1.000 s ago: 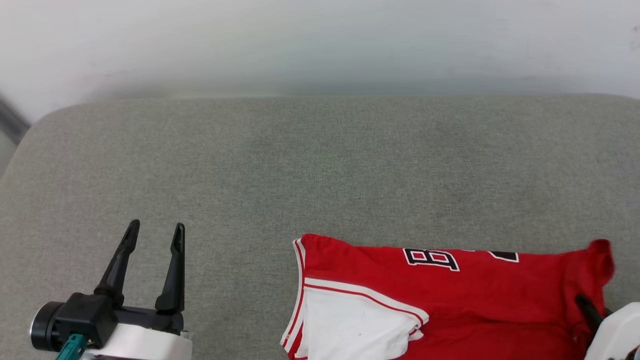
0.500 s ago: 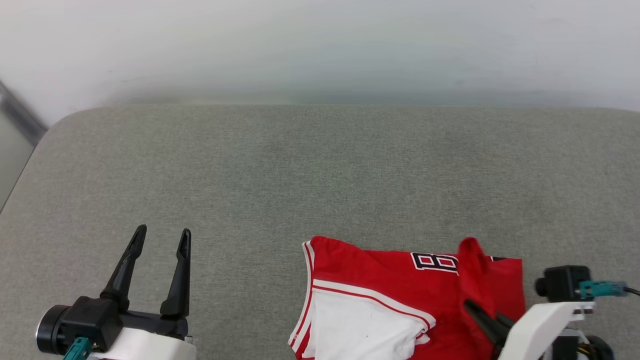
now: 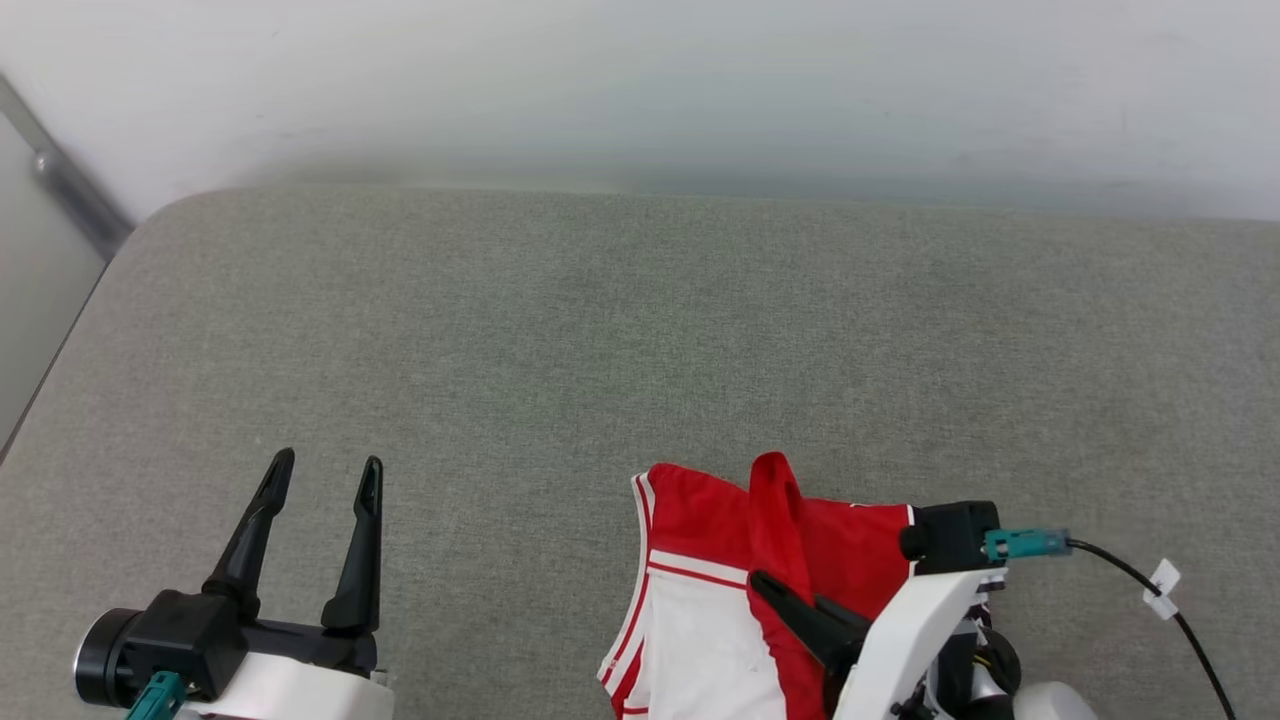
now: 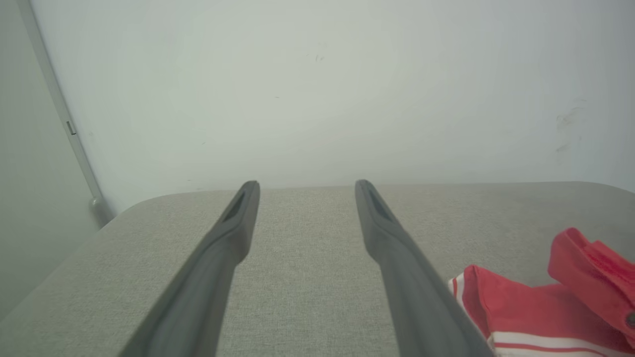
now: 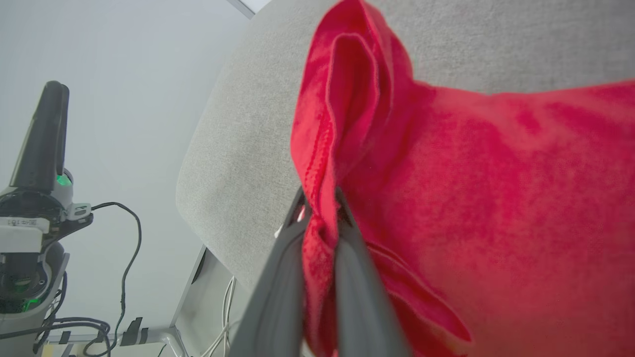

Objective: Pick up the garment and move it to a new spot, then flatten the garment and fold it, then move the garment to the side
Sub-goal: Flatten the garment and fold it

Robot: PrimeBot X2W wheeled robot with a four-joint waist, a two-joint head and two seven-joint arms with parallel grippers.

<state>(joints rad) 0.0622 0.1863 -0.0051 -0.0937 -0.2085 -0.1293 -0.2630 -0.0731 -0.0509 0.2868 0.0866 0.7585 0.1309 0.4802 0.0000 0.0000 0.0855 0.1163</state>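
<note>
Fold step looks to be in hand — a red edge of the garment [image 3: 850, 545] is clamped between the fingers of the right gripper [image 3: 765, 585] and held up over the rest of it, which is lying at the near middle-right of the grey padded surface [image 3: 600, 330]. Next, that edge probably needs to be laid flat across the white-sleeve side and released without the thin fabric being bunched. Counted: one garment, one grey padded surface, two grippers — the left gripper [image 3: 328, 465] is parked well apart from the garment, fingers spread, nothing held.
</note>
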